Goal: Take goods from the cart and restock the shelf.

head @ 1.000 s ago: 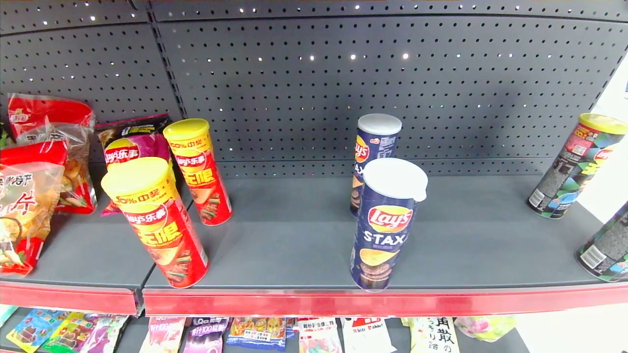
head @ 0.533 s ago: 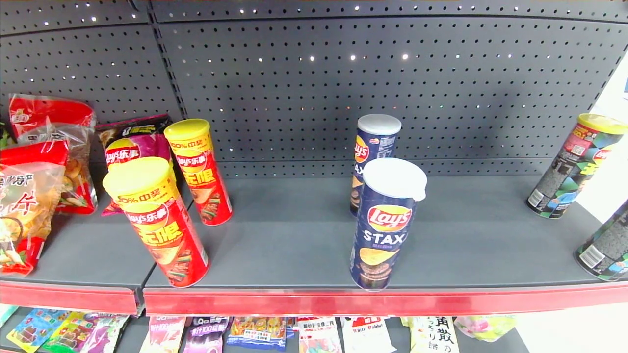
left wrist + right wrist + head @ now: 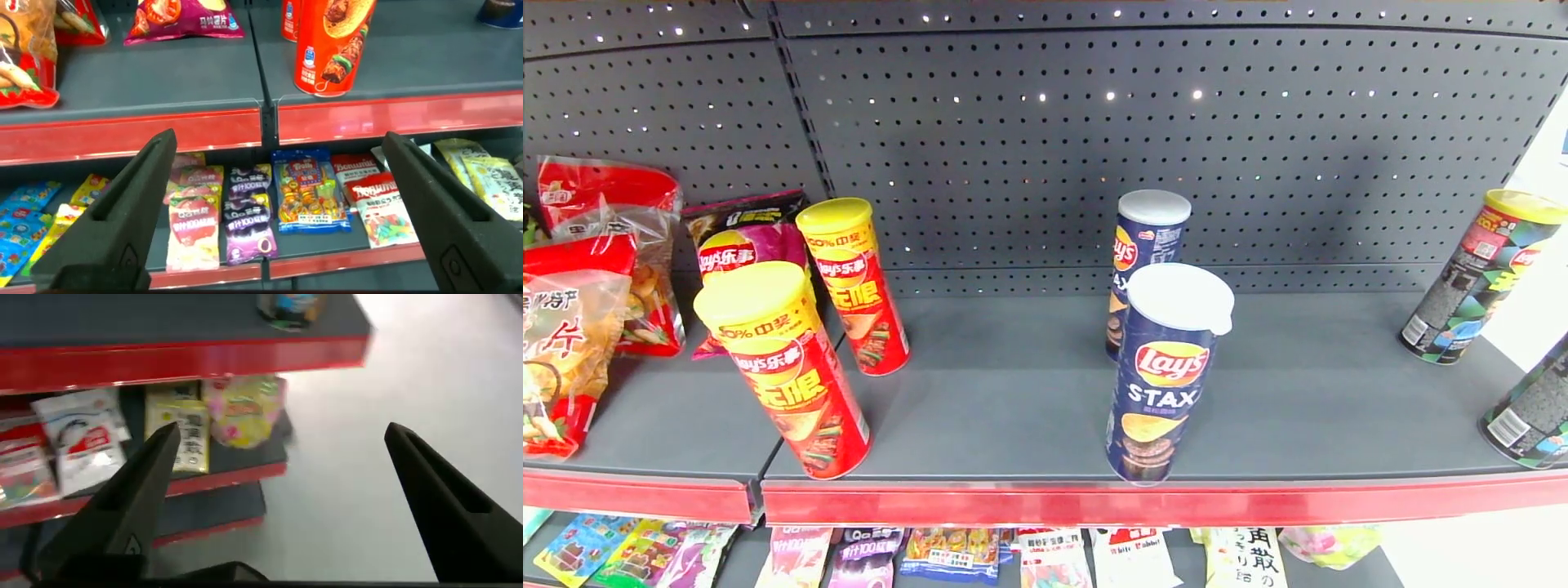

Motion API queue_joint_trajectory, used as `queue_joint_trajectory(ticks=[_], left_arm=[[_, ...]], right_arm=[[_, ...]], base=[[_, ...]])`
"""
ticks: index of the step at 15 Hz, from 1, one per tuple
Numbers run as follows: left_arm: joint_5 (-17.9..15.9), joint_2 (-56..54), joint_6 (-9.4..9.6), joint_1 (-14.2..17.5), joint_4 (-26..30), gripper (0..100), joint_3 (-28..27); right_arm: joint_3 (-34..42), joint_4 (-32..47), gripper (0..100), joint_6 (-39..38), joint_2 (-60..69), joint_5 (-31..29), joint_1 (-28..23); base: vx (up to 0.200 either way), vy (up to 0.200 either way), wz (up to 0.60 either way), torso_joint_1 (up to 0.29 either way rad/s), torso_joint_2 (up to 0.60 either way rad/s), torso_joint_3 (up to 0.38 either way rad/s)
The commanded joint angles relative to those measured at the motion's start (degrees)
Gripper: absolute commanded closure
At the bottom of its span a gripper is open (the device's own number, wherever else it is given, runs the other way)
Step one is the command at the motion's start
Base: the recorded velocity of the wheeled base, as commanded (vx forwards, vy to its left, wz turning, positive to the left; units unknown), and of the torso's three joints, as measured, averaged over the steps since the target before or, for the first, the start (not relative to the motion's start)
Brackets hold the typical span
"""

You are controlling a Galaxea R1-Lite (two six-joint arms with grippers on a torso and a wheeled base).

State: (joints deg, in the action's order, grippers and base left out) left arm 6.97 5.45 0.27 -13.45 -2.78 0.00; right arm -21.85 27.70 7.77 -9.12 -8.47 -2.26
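Three snack bags point(image 3: 596, 269) at the left end of the shelf point(image 3: 1013, 392), then two red cans point(image 3: 784, 367), two blue cans point(image 3: 1168, 367) mid-shelf and two black patterned cans point(image 3: 1470, 278) at the right edge, each pair standing one behind the other. Left gripper point(image 3: 278, 137) and right gripper point(image 3: 282, 429): jaws spread wide, nothing held.

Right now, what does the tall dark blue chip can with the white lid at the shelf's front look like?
The tall dark blue chip can looks like a cardboard tube, closed by a white plastic lid with a small tab. Its front shows a red-and-yellow logo and pictured chips. It stands upright on the grey metal shelf, near the red front edge. A silver-lidded blue can stands right behind it.
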Motion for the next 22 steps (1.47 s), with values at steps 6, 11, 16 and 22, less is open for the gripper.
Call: queue_joint_trajectory(ticks=[6, 11, 16, 22], left_arm=[[2.7, 0.4, 1.67, 0.2, 0.4, 0, -0.5], [7.0, 10.2, 2.28, 11.2, 4.4, 0, -8.8], [-10.7, -5.4, 0.61, 13.0, 3.4, 0, -1.0], [-10.4, -5.4, -0.09, 13.5, 2.8, 0, 0.0]], right_arm=[[21.2, -29.9, 0, -2.9, 8.5, 7.7, 2.7], [21.7, -27.3, 0, -7.2, 9.1, 7.7, 2.3], [21.8, -27.3, 0, -7.4, 9.1, 7.6, 2.3], [21.8, -27.4, 0, -7.4, 9.1, 7.6, 2.3]], base=[[0.000, 0.000, 0.00, 0.000, 0.00, 0.000], [0.000, 0.000, 0.00, 0.000, 0.00, 0.000], [0.000, 0.000, 0.00, 0.000, 0.00, 0.000], [0.000, 0.000, 0.00, 0.000, 0.00, 0.000]])
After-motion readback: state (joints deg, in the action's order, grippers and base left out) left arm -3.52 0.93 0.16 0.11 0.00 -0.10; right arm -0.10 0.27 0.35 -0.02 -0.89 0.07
